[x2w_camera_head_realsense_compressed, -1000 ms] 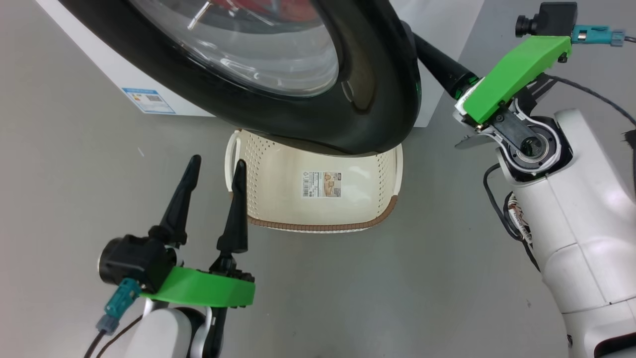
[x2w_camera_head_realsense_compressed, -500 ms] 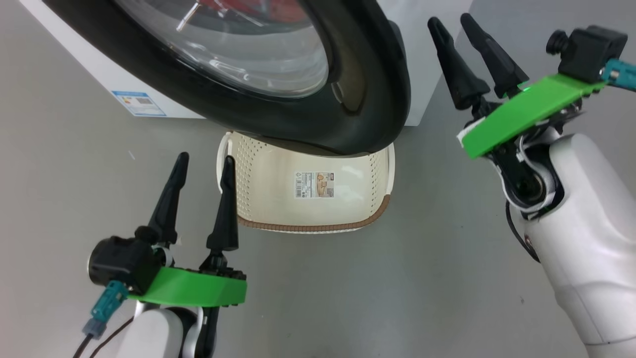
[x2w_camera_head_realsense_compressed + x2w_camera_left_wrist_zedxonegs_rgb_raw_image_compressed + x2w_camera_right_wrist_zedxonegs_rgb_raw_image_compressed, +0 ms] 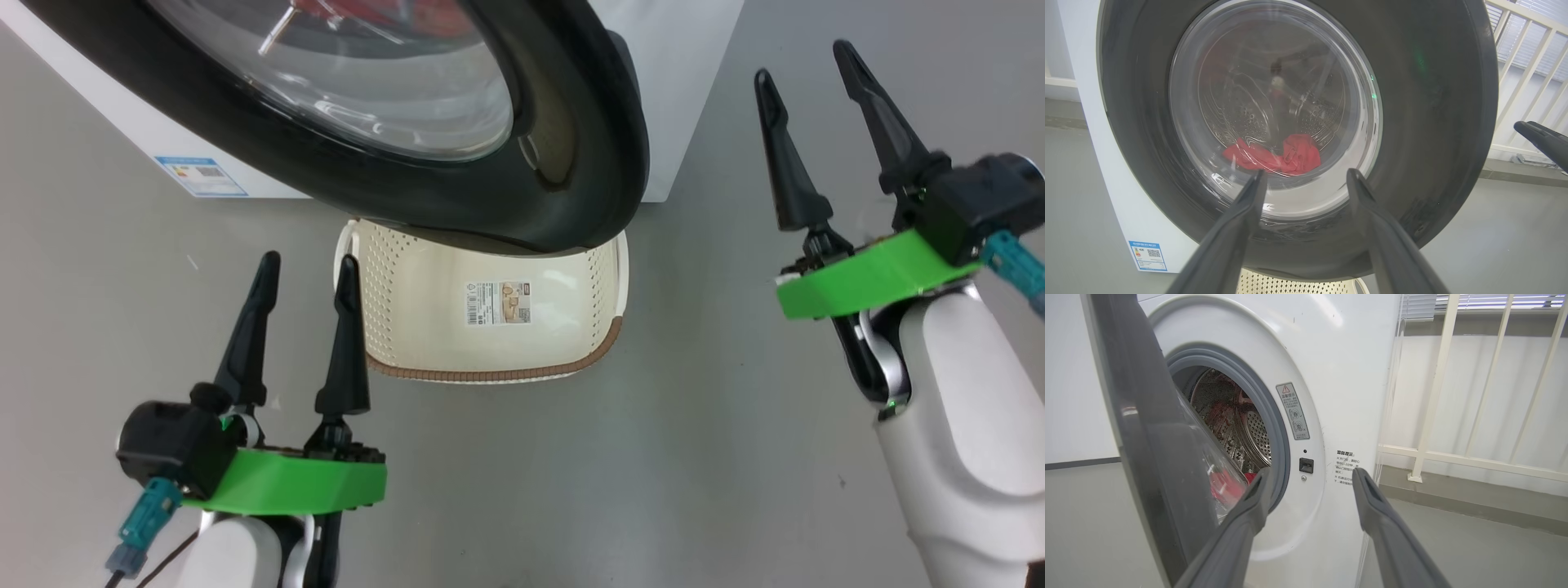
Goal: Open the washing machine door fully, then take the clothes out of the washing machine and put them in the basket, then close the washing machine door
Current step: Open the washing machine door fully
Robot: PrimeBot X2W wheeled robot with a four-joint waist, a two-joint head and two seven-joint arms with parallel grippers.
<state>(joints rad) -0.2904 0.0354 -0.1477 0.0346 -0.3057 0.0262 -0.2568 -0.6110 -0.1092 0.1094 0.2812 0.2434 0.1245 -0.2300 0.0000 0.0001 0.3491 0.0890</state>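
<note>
- Head view: the washing machine door [image 3: 571, 163] stands swung out from the washing machine [image 3: 678, 98], and its glossy black rim overhangs the far end of the basket [image 3: 490, 374].
- The basket sits on the grey floor [image 3: 571, 490] just in front of the machine, with a sticker [image 3: 498, 302] on its inside.
- We see the left gripper [image 3: 309, 260] at the lower left, fingers spread wide and holding nothing, its inner finger just beside the basket's left handle.
- We see the right gripper [image 3: 802, 61] at the upper right, well apart from the door, fingers wide and holding nothing.
- Left wrist view: we face the door's glass window, and through it the red clothes [image 3: 1274, 157] lie at the bottom of the steel drum [image 3: 1327, 118].
- The left fingers stand wide apart before the door; a strip of the basket shows under the rim.
- Right wrist view: we look past the door's edge at the grey rubber ring [image 3: 1276, 416] and into the drum, with red cloth low inside.
- The right fingers are wide, clear of the machine; a white railing [image 3: 1435, 396] stands to the right.
</note>
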